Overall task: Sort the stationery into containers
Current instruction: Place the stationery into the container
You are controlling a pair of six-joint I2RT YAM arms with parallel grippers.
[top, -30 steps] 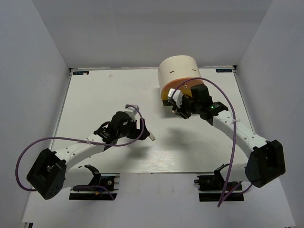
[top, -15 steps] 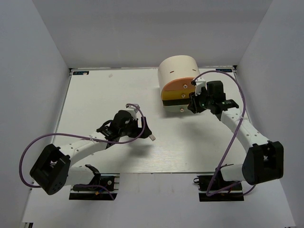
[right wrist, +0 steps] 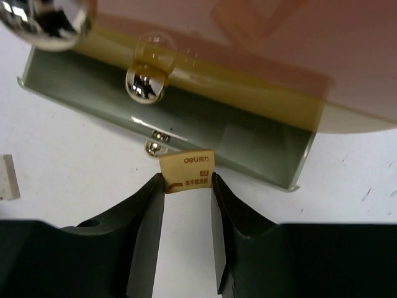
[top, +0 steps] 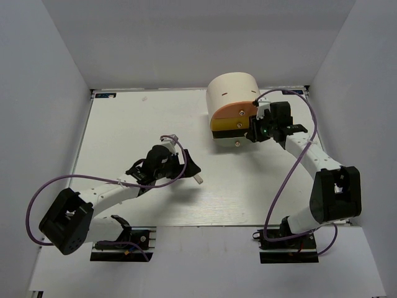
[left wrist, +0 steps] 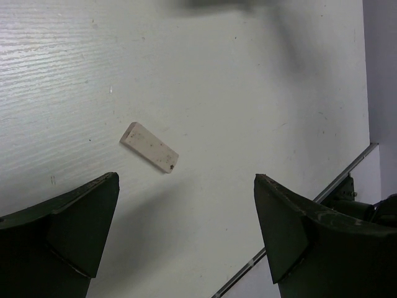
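The cream half-cylinder organizer point(top: 232, 92) stands at the back right, with an orange drawer point(top: 234, 112), a yellow drawer point(top: 224, 125) and a grey-green bottom drawer point(top: 228, 138) that sticks out furthest. My right gripper point(top: 251, 131) is at the drawers' right front, shut on a tan eraser point(right wrist: 187, 171) held just before the grey-green drawer point(right wrist: 186, 121), to the right of its round knob point(right wrist: 144, 84). My left gripper point(top: 188, 167) is open and empty above the table. A white eraser point(left wrist: 149, 147) lies flat just ahead of its fingertips and also shows in the top view point(top: 198, 179).
A small white flat piece point(right wrist: 7, 177) lies on the table at the left edge of the right wrist view. The table's near edge rail point(left wrist: 347, 171) runs to the right of the left gripper. White walls enclose the table on three sides.
My right gripper has swung from the drawers' front towards their right side, still holding the tan eraser. My left gripper has shifted slightly towards the white eraser.
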